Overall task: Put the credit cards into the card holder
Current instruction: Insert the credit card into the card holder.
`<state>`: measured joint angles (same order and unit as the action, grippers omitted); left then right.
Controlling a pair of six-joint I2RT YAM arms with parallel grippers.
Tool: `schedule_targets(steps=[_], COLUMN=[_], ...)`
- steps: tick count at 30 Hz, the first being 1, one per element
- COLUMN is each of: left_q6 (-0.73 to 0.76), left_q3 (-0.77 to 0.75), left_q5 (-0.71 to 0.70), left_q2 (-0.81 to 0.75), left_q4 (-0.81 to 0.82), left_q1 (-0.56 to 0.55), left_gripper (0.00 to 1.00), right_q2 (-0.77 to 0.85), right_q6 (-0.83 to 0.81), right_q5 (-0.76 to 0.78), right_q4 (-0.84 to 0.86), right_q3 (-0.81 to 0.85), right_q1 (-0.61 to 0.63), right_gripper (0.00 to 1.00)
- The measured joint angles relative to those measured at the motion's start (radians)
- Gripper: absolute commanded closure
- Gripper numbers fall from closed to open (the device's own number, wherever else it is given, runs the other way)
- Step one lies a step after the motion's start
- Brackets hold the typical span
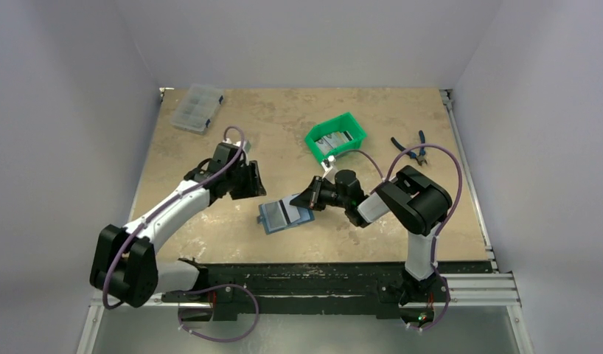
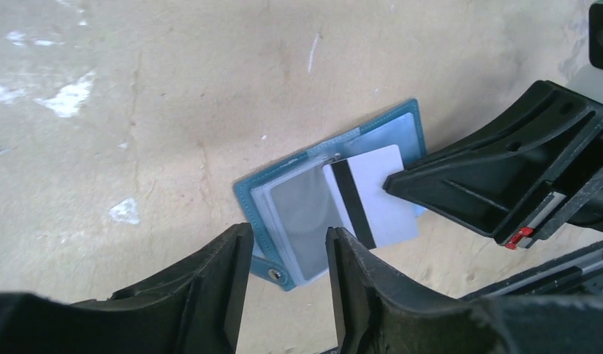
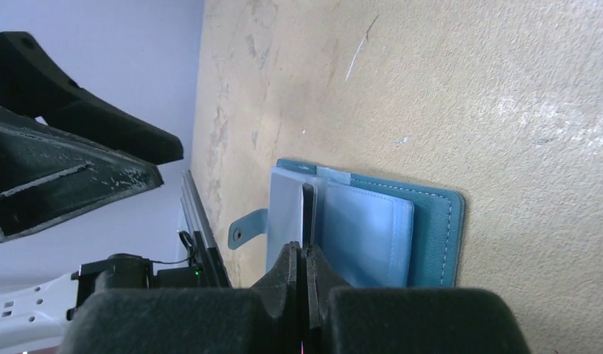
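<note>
Mid-insertion, by the look of it. Right gripper clenched on one of the credit cards, white with a black stripe, poised over the open card holder. Holder lying flat on the surface near the middle, at about 10 o'clock from the right arm's base. Left gripper released and empty, hovering at about 10 o'clock of the holder in the top view.

To do this well: keep the card low and nearly flat, lead with the striped edge, aim at a pocket mouth near the fold, and slide rather than press. Bring the free gripper down on the snap-tab side to pin the holder against skating on the smooth surface. Loosen the grasp only after seating the card deep in the pocket.

Hard to tell: card edge already inside a pocket, or merely resting on top? Seen edge-on in the right wrist view and half covered by the fingers. Pocket mouths lost in glare on the clear sleeves. Contents of the green bin, at 1 o'clock of the holder, too small to count or name.
</note>
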<state>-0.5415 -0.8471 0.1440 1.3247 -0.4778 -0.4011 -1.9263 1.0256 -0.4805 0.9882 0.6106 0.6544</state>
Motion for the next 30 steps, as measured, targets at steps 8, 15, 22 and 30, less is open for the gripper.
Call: schedule_targets(steps=[8,15,22,30], left_q6=[-0.135,-0.181,-0.182,-0.192], left_q3=[0.167,0.232,0.245,0.266], left_q5=[-0.041,0.038,0.066,0.081], left_q2=[-0.018,0.051,0.054,0.045], left_q4=[0.042,0.131,0.174,0.209], left_q1=[0.035,0.039,0.041,0.043], left_gripper=[0.81,0.83,0.84,0.85], right_q2=[-0.008,-0.014,-0.016,-0.012], right_q6=[0.003,0.003,0.010,0.019], right_q5=[0.001,0.018,0.062,0.159], right_q4=[0.018,0.017,-0.002,-0.077], right_q3=[-0.002,-0.002,0.000,0.045], right_q1=[0.000,0.000,0.033,0.125], right_gripper=[1.00,1.00,1.00,0.75])
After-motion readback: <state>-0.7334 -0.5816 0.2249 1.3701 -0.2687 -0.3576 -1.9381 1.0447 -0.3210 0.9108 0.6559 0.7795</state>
